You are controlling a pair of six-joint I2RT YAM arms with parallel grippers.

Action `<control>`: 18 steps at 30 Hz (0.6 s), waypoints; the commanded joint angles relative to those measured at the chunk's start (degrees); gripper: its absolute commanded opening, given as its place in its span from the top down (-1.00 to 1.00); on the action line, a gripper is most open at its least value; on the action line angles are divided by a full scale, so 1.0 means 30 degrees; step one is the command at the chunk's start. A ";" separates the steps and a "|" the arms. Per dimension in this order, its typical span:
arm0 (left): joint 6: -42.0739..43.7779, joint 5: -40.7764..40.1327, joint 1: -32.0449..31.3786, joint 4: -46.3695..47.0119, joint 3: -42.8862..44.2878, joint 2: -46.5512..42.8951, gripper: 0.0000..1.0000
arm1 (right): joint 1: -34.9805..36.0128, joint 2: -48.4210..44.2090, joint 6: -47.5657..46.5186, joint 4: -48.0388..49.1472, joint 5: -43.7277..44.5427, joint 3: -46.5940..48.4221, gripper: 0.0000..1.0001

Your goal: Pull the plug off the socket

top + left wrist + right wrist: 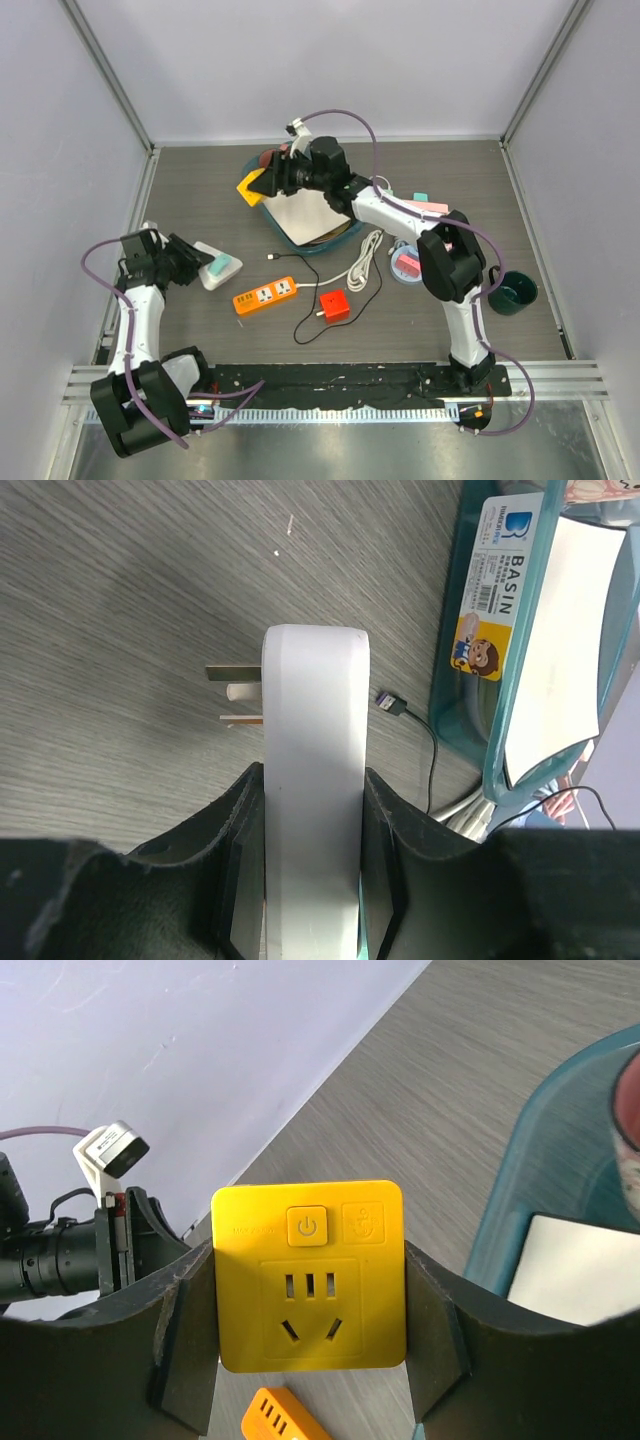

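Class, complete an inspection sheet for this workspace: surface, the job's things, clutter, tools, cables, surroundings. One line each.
Surface: grey wood-grain table.
Job's things: white plug, prongs bare; yellow socket, nothing plugged in.
Clutter: orange power strip, red adapter, teal basin, green cup.
Tools: left tool shut on white plug; right tool shut on yellow socket.
Cables: white coil; black lead loose on table.
Surroundings: pale walls.

Left arm bent back on itself at the left side, left gripper (192, 262) clamped on the flat faces of a white plug (313, 710). Right arm stretched far forward and inward, right gripper (268, 181) pinching a yellow socket (310, 1330) by its sides.
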 commanded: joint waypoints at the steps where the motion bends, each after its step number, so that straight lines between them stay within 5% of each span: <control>1: 0.0418 -0.0251 0.0053 -0.0339 0.0862 -0.0990 1.00 | 0.0702 -0.1120 -0.0511 -0.0155 0.0657 0.1272 0.98; 9: -0.1192 -0.4146 0.0082 -0.1219 0.1069 -0.4947 1.00 | 0.1961 0.0784 -0.0192 -0.2179 0.1683 0.3032 0.98; 18: 0.1208 -1.0240 -0.1177 -0.3592 0.4348 -0.3867 1.00 | 0.3368 0.2160 0.0509 -0.3850 0.4997 0.3589 0.92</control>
